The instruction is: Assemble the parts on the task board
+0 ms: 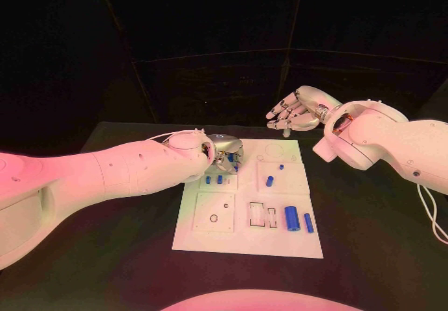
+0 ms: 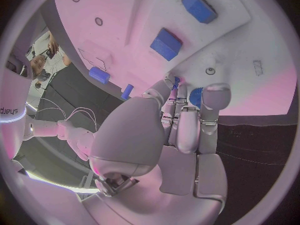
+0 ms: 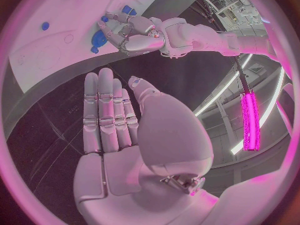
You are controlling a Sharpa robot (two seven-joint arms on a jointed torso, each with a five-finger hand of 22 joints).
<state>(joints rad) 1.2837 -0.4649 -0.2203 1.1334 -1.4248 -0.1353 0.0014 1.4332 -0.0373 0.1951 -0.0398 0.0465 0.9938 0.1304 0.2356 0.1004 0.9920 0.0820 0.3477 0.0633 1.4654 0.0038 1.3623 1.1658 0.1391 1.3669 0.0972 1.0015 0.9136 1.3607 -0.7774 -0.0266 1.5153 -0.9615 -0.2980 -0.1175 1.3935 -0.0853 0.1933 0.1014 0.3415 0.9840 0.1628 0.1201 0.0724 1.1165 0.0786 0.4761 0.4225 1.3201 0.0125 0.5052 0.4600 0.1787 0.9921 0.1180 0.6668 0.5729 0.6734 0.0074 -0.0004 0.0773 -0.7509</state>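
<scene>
Two silver many-fingered hands of mine are over the black worktop (image 1: pixel 112 259). My left hand (image 1: pixel 224 153) sits low at the upper left corner of the white flat task board (image 1: pixel 247 243), fingers curled over a small blue part (image 2: pixel 196 96); whether I actually grip it I cannot tell. Two short blue blocks (image 1: pixel 213 179) lie just beside that hand. Further right, a small blue peg (image 1: pixel 270 181) lies mid-board, and a blue cylinder (image 1: pixel 291 218) and a thin blue rod (image 1: pixel 308 223) lie side by side near the right edge. My right hand (image 1: pixel 297 111) hangs beyond the board's far edge, fingers straight, holding nothing.
</scene>
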